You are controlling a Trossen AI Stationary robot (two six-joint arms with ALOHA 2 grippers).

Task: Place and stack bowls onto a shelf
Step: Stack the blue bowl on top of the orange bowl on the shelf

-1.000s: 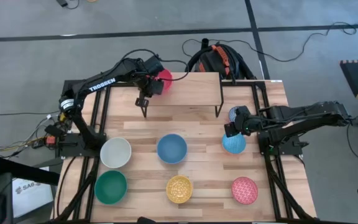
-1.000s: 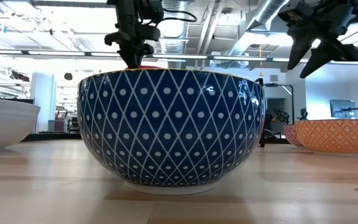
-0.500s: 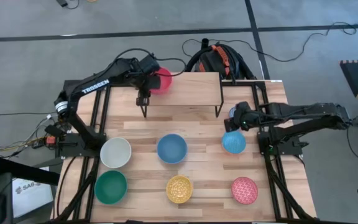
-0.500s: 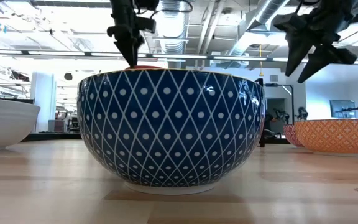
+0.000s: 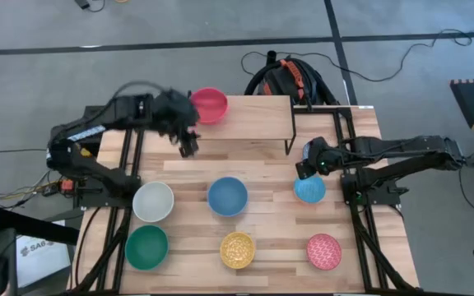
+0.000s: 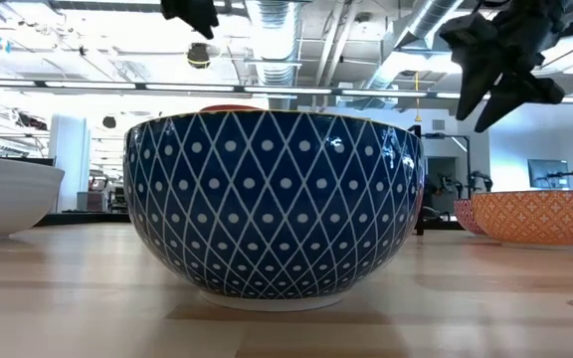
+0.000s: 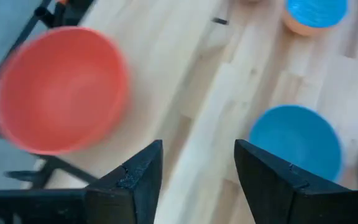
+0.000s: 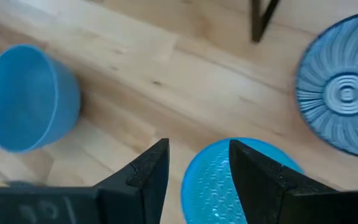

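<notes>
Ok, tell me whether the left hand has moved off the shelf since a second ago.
Yes. In the high view the left hand has pulled back from the red bowl on the shelf, toward the table's left edge, fingers open.

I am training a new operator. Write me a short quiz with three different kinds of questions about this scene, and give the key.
1. True or false: the orange-red bowl rests on the shelf.
2. Which bowl lies right under the right pincer? A) light blue bowl B) green bowl C) yellow bowl
3. Fill in: the left pincer is ____ and holds nothing.

Key: 1 true; 2 A; 3 open.
</notes>
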